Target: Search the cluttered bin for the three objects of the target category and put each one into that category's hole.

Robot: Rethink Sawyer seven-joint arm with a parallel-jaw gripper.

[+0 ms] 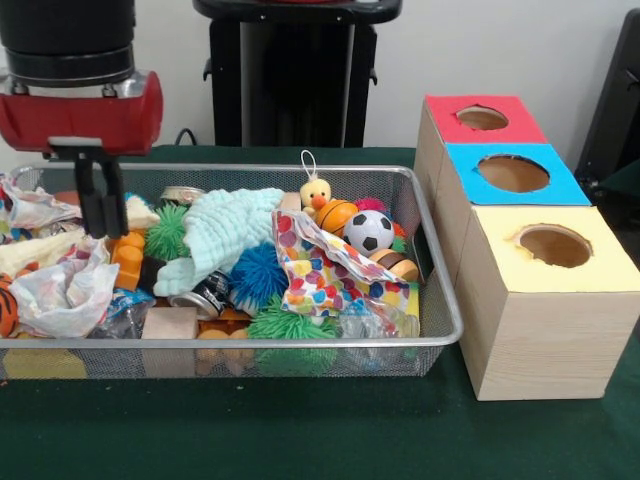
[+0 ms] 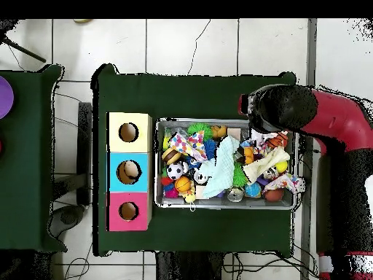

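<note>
Front view: gripper (image 1: 102, 205) hangs over the left end of the bin (image 1: 437, 262), fingers nearly together, narrow gap, nothing held as far as I can see. One crinkly plastic bag (image 1: 62, 292) lies just below and left of the fingertips, at the near-left of the bin; can't tell if it's touching. Second bag (image 1: 32, 208) sits at the far-left, just left of the fingers. Third not identifiable. Mint cloth (image 1: 225, 240) and polka-dot cloth (image 1: 325, 268) lie mid-bin, right of the gripper. Three wooden boxes (image 1: 530, 300) stand right of the bin.
</note>
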